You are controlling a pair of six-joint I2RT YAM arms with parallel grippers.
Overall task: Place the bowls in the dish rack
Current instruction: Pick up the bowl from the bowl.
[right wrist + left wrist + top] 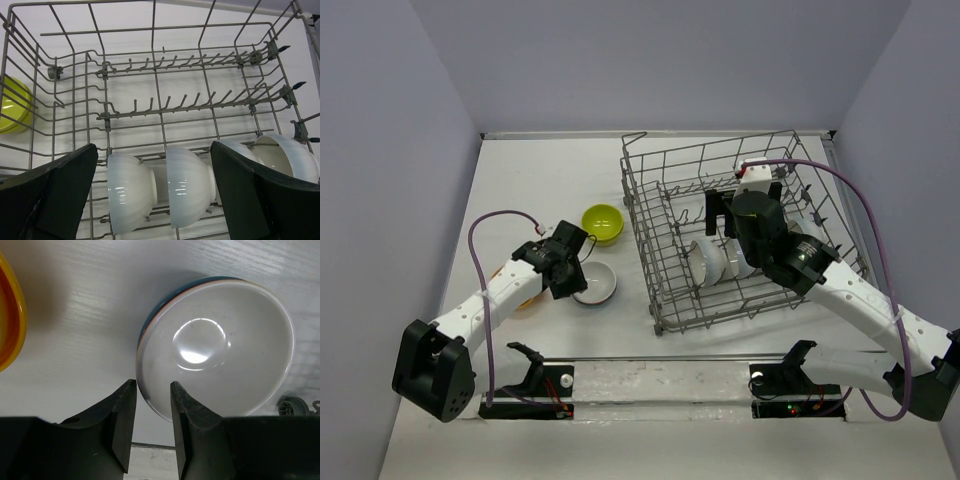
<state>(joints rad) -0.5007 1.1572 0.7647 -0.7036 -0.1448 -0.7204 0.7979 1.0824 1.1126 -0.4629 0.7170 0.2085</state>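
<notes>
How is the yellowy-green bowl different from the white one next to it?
The lime bowl is yellow-green all over; the white bowl has a blue outside. The lime bowl sits alone, nearer the dish rack; the white bowl's rim lies between the fingers of the left gripper. Both stand upright on the table, outside the rack.

No readable text, label, brand, number or sign appears in any view
</notes>
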